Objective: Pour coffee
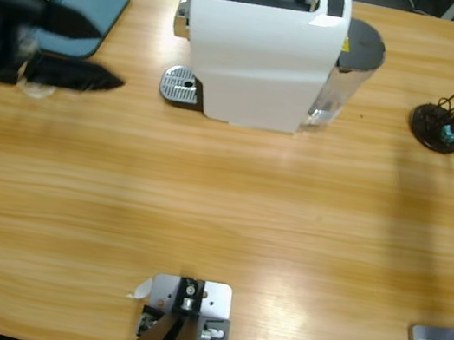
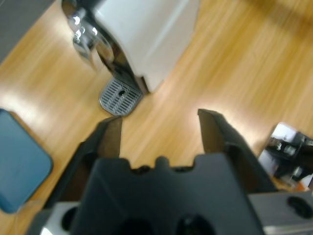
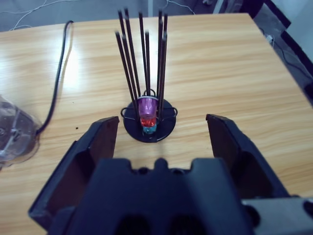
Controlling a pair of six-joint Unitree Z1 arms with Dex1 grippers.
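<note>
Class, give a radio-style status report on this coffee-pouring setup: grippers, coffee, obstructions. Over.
Left gripper open, empty, facing drip tray. Right gripper open, empty, facing capsule stand. No coffee seen; clear cup left of the machine. Drip tray bare.

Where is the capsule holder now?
In the high view the capsule holder stands near the table's right edge, right of the coffee machine; the right wrist view shows it ahead of the open right tool.

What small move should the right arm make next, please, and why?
Probably ease the right gripper forward toward the purple capsule on the capsule stand. Its jaws are open and empty, the stand lies straight ahead, and the coffee machine's drip tray holds no cup yet.
</note>
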